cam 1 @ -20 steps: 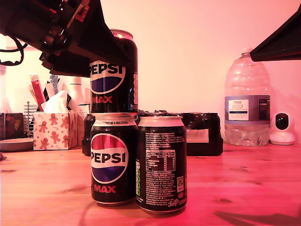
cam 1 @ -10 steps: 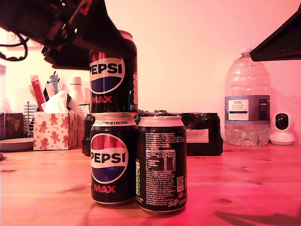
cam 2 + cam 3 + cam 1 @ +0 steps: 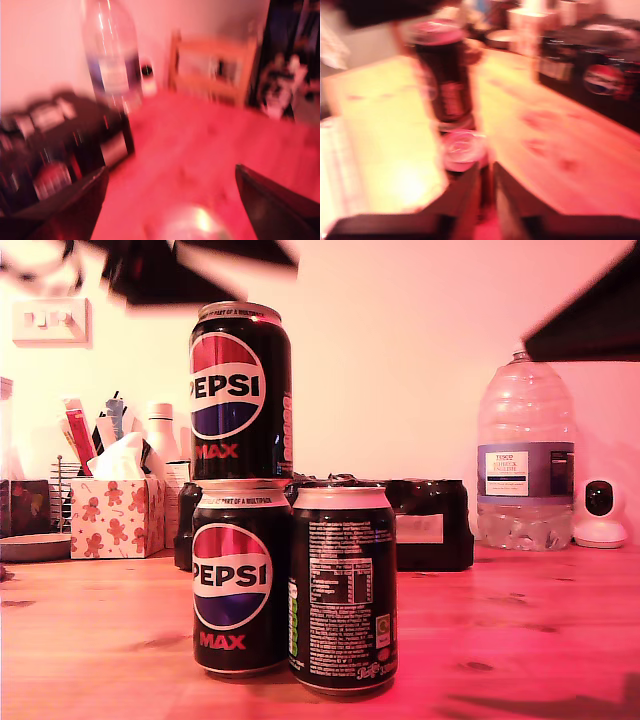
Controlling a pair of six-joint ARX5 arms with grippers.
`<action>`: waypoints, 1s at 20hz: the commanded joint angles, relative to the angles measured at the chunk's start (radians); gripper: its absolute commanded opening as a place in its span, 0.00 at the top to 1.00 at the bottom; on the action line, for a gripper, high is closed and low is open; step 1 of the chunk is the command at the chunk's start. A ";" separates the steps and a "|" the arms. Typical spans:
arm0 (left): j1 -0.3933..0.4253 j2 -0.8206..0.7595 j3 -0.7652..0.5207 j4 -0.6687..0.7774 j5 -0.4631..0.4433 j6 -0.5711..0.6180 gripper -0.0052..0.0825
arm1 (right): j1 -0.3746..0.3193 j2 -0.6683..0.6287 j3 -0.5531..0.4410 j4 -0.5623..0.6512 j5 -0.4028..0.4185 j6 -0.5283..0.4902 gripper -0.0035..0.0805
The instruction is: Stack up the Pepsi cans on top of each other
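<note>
Exterior view: glossy cylindrical Pepsi cans (image 3: 241, 490) stacked; first end effector (image 3: 170, 200) spread, second (image 3: 487, 195) closed

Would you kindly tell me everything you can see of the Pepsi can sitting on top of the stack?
The top Pepsi can is black aluminium by its look, with a silver rim, the round red-white-blue PEPSI logo and red "MAX" facing the exterior view. It stands upright, its base resting on the lower Pepsi can. Nothing grips it; a blurred dark arm part is above it, apart. The third Pepsi can stands on the table beside the lower one, not touching the top can.
</note>
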State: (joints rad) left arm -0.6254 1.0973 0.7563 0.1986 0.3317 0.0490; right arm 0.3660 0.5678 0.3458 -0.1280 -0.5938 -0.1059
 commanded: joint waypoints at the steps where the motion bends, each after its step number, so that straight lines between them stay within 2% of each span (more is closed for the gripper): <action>1: 0.002 -0.024 0.021 0.011 0.001 0.006 0.10 | 0.027 0.005 -0.011 0.011 0.022 0.030 0.12; 5: 0.027 -0.068 0.024 -0.025 -0.006 0.031 0.10 | 0.092 0.005 -0.011 0.026 0.039 0.032 0.12; 9: 0.079 -0.127 0.024 -0.156 -0.023 0.031 0.10 | 0.143 0.037 -0.011 -0.006 0.099 0.030 0.11; 11: 0.111 -0.158 0.023 -0.212 -0.026 0.032 0.10 | 0.171 0.068 -0.011 0.025 0.160 0.031 0.11; 14: 0.151 -0.206 -0.004 -0.256 -0.026 0.037 0.10 | 0.198 0.117 -0.012 0.045 0.201 0.030 0.11; 20: 0.177 -0.309 -0.148 -0.236 -0.026 0.030 0.10 | 0.203 0.156 -0.089 0.213 0.205 0.032 0.12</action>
State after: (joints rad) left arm -0.4507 0.7975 0.6395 -0.0475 0.3054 0.0818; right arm 0.5652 0.7170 0.3027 0.0799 -0.3897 -0.0761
